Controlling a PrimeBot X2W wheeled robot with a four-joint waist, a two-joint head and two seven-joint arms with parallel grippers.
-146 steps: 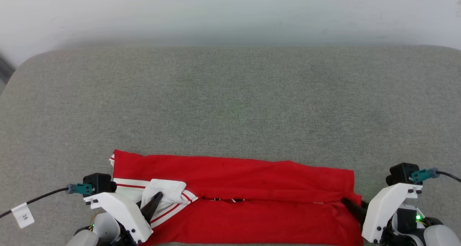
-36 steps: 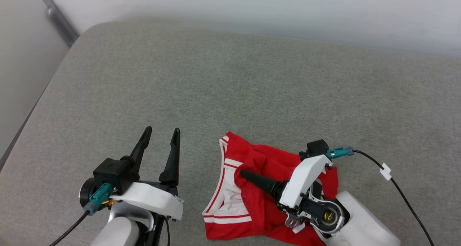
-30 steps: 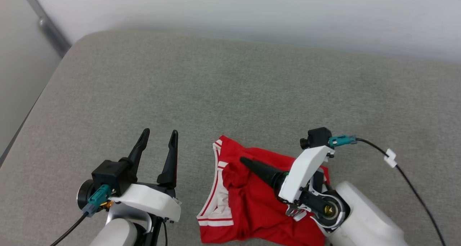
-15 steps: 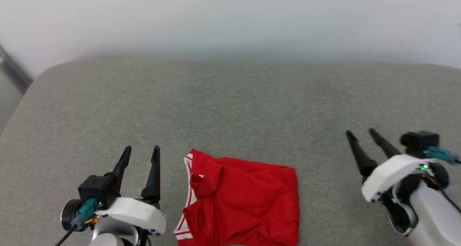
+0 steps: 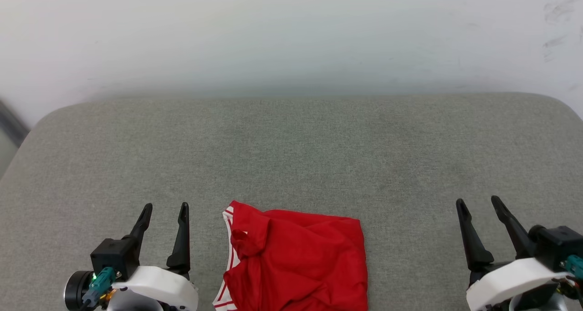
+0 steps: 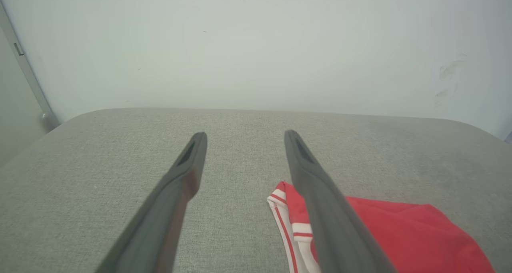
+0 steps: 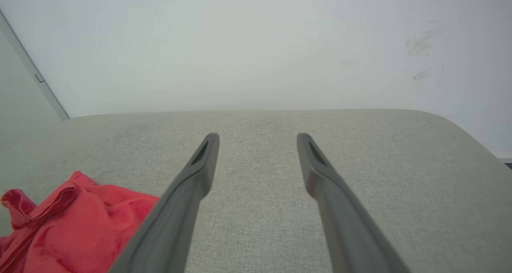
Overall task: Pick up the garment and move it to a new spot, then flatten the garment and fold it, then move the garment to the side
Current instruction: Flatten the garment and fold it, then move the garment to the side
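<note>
Both grippers stand wide open and empty: left gripper (image 5: pixel 166 205) just beside the garment (image 5: pixel 300 261), right gripper (image 5: pixel 477 200) well apart from it. Soft red cloth with white striped trim, the garment lies rumpled, roughly square, at the near edge of the grey woven cushion (image 5: pixel 291 156); tapered fingers (image 5: pixel 182 233) point toward its far edge.

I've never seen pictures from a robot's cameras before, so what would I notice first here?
The bright red garment jumps out first: it lies folded and a bit rumpled at the near edge of the grey padded surface, white-and-red trim showing on its left side. Then come the two dark-fingered grippers: the left gripper close beside the garment, the right gripper farther off on the other side, both open and empty.
</note>
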